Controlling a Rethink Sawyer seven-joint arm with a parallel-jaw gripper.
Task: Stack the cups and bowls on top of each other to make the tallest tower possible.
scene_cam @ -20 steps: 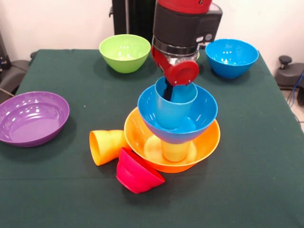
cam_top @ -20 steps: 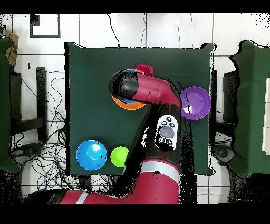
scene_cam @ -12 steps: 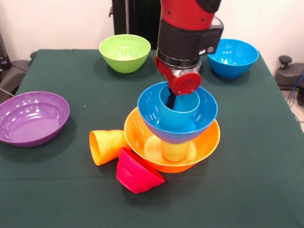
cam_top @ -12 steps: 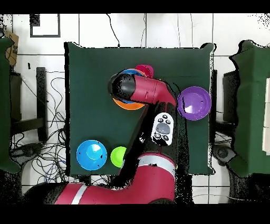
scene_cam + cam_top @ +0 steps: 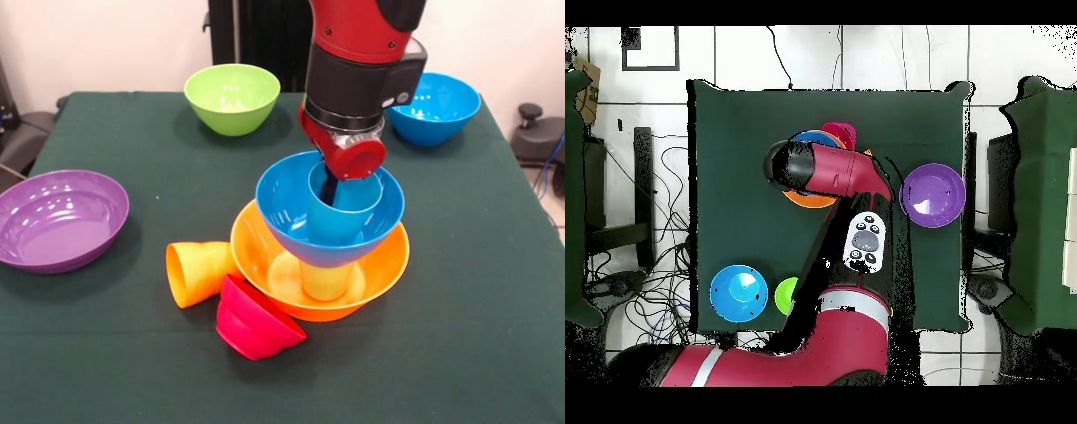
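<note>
The tower stands mid-table: a big orange bowl (image 5: 384, 256) at the bottom, a yellow cup (image 5: 325, 281) standing in it, and a blue bowl (image 5: 291, 212) resting on that cup. A blue cup (image 5: 349, 216) sits tilted inside the blue bowl. My gripper (image 5: 331, 189) reaches into the cup from above and is shut on its rim; one dark finger shows inside, the other is hidden behind the red wrist. An orange cup (image 5: 199, 269) lies on its side against the orange bowl's left. In the overhead view the arm (image 5: 835, 170) covers most of the tower.
A small red bowl (image 5: 256, 320) leans tilted in front of the orange bowl. A purple bowl (image 5: 57, 218) sits at the left edge, a green bowl (image 5: 231, 97) at the back and a second blue bowl (image 5: 431, 106) at the back right.
The gripper has carried the blue cup down and to the right, deeper into the blue bowl. Everything else has stayed in place.
</note>
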